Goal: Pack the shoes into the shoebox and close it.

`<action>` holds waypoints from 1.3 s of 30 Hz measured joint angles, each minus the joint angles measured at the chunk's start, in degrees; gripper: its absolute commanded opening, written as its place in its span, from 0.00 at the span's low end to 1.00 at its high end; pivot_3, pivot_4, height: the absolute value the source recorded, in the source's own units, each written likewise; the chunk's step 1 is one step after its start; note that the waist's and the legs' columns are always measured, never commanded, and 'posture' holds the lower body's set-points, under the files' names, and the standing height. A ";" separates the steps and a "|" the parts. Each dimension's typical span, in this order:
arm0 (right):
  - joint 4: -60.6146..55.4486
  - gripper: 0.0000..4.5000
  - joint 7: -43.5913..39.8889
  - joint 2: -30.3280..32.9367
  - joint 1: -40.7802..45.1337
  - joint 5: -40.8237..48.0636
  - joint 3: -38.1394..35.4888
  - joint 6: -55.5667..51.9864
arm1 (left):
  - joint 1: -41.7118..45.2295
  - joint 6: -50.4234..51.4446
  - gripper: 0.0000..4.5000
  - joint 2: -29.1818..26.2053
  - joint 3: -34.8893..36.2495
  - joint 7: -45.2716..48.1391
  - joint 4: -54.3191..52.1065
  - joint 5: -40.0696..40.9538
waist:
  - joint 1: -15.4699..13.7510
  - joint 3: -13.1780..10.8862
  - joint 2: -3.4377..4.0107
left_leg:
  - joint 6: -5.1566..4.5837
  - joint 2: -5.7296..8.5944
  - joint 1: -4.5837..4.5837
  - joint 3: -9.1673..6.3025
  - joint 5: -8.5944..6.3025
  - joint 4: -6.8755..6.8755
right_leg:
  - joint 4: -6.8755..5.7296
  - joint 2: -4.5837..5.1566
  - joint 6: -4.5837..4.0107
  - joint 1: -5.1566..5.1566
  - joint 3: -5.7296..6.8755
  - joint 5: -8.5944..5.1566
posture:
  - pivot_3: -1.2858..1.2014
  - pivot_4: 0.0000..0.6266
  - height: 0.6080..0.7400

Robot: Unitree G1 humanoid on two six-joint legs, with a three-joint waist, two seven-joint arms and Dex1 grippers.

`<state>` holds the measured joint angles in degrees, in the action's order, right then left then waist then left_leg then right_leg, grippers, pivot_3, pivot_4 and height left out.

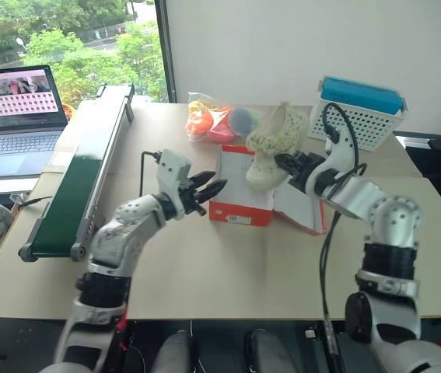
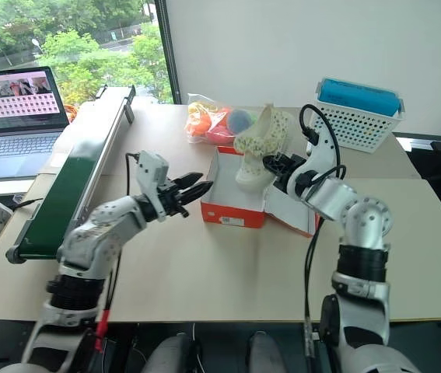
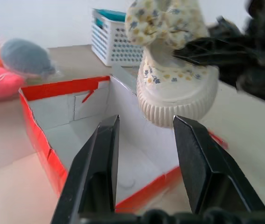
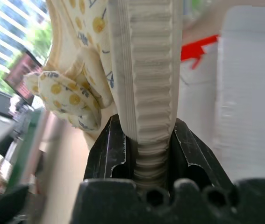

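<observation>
your right gripper (image 4: 153, 135) pinches the shoe (image 1: 276, 144) by its ribbed sole edge, centre frame above the open shoebox (image 1: 239, 210). it looks light and soft-topped, so keep to the stiffer sole. your left gripper (image 1: 211, 191) stands parted, empty.

- The shoebox (image 1: 239, 203) sits open at the middle of the table (image 1: 228, 272), its lid (image 1: 302, 211) laid out to the right.
- One shoe (image 1: 276, 144) hangs above the box's right side, pinched by the sole in the right gripper (image 1: 285, 165).
- The left gripper (image 1: 211, 192) is just left of the box, jaws apart.
- A bag of toys (image 1: 216, 120) lies behind the box.
- A basket (image 1: 360, 113) stands at the back right.
- A conveyor (image 1: 88, 167) runs along the left, with a laptop (image 1: 18, 116) beyond it.
</observation>
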<state>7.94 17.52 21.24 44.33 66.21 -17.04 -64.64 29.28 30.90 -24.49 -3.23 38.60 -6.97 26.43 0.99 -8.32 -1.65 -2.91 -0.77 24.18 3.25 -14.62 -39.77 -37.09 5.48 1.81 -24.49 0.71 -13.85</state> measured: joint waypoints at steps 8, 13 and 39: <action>19.08 0.16 -10.58 4.08 9.61 -13.02 7.70 -6.04 | 1.63 -3.63 0.43 -5.26 -1.96 13.40 0.48 -0.42 | -0.26 -0.06 0.09 | -0.08 0.04 0.11 0.08 -0.05 -0.01 | 0.06 0.05 0.06 0.00 -0.03 0.04 | 0.52 0.24 0.73; 32.28 0.16 -18.56 4.38 16.31 -23.84 12.79 -1.64 | 0.44 -4.85 0.43 -6.27 -3.44 17.24 0.54 -1.13 | -0.21 -0.07 0.11 | -0.08 0.03 0.08 0.09 -0.05 -0.02 | 0.09 0.04 0.07 -0.01 -0.03 0.04 | 0.52 0.24 0.73; 38.87 0.93 -35.05 0.12 25.23 -45.18 15.47 0.81 | -0.49 -5.61 0.45 -4.16 -4.06 16.50 1.45 -3.64 | -0.17 -0.21 0.32 | -0.05 0.02 0.11 0.08 -0.03 -0.01 | -0.07 0.07 0.07 -0.07 -0.03 0.05 | 0.52 0.24 0.73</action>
<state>46.81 -17.53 21.36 69.57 21.03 -1.57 -63.82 28.79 25.29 -28.66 -7.29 55.10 -5.52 22.79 0.82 -8.52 -1.32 -2.96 -0.75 24.29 3.34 -14.65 -39.78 -37.15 5.55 1.88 -24.55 0.68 -13.80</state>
